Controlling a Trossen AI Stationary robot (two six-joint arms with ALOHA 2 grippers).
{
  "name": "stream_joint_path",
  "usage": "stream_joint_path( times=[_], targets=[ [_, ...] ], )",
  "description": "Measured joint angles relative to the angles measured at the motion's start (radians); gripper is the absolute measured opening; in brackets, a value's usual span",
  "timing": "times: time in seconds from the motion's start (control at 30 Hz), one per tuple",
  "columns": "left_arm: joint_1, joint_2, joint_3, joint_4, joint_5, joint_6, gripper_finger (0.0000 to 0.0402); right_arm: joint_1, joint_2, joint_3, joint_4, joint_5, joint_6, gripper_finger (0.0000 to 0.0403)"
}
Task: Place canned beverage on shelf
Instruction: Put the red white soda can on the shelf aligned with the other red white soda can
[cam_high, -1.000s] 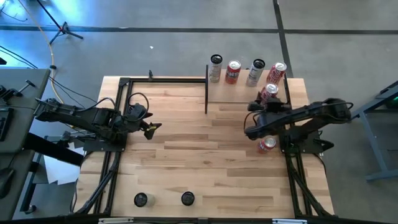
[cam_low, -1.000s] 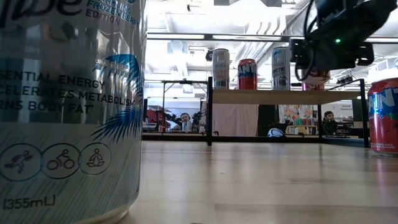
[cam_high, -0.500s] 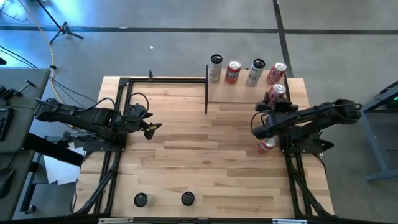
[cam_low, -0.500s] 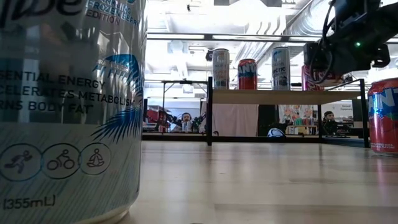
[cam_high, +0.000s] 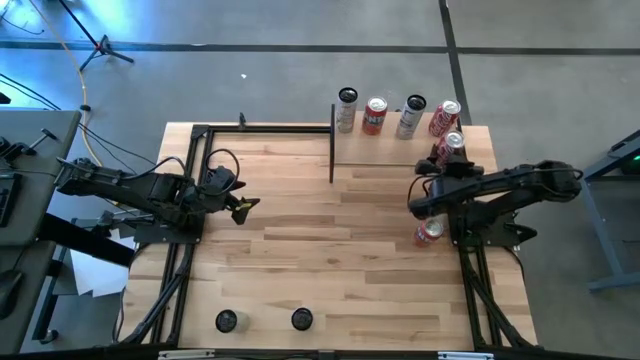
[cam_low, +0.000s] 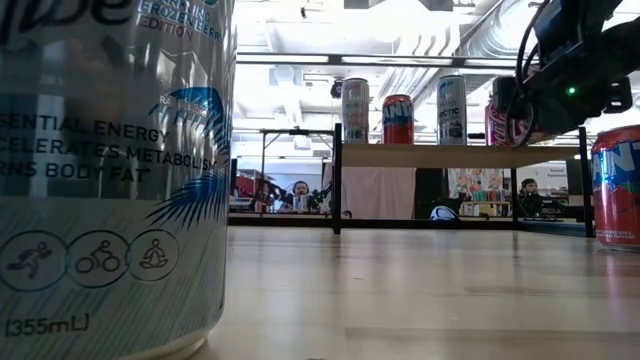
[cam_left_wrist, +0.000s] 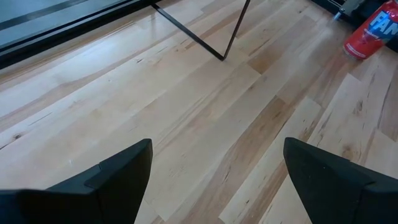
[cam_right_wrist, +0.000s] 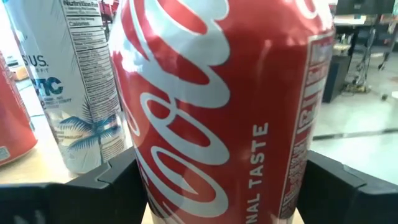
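Note:
A red cola can (cam_right_wrist: 217, 93) stands upright between the fingers of my right gripper (cam_high: 450, 152), over the front of the shelf (cam_high: 385, 150) at the table's far right. The shelf is a pale board (cam_low: 440, 155) on thin black uprights. On it stand two tall silver-white cans (cam_high: 347, 110) (cam_high: 411, 117) and two red cans (cam_high: 374, 115) (cam_high: 445, 118). In the right wrist view one white can (cam_right_wrist: 68, 81) stands just beyond the held one. My left gripper (cam_high: 248, 206) hangs open over the table's left part, with only bare wood between its fingers (cam_left_wrist: 118, 180). My right gripper pinches the cola can's lower wall (cam_right_wrist: 161, 180) between its two fingers (cam_right_wrist: 93, 186), one on each side. The fingers lie level and come from the table's near side. The can stays upright. Its bottom is hidden, so whether it stands on the board cannot be told.
Another red can (cam_high: 430, 232) stands on the table just near-side of my right arm. Two more cans (cam_high: 227, 320) (cam_high: 301, 319) stand by the near edge; one fills the low view's left (cam_low: 110, 170). Bare wood lies in the middle (cam_high: 320, 230).
My right gripper has carried the cola can a little toward the table's right edge, along the shelf's front. The can has stayed upright in the same hold.

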Motion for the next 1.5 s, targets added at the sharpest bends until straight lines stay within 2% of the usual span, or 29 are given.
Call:
stream_joint_path(
  times=[0.13, 0.47, 1.5],
  targets=[
    [0.0, 0.0, 0.0, 0.0, 0.0, 0.0, 0.0337, -0.035, 0.0, 0.0, -0.001, 0.038, -0.035, 0.0303],
    [0.0, 0.0, 0.0, 0.0, 0.0, 0.0, 0.0337, -0.102, 0.0, 0.0, 0.003, 0.039, -0.026, 0.0303],
    [0.0, 0.0, 0.0, 0.0, 0.0, 0.0, 0.0337, -0.173, 0.001, 0.0, 0.258, 0.02, -0.228, 0.0303]
  ],
)
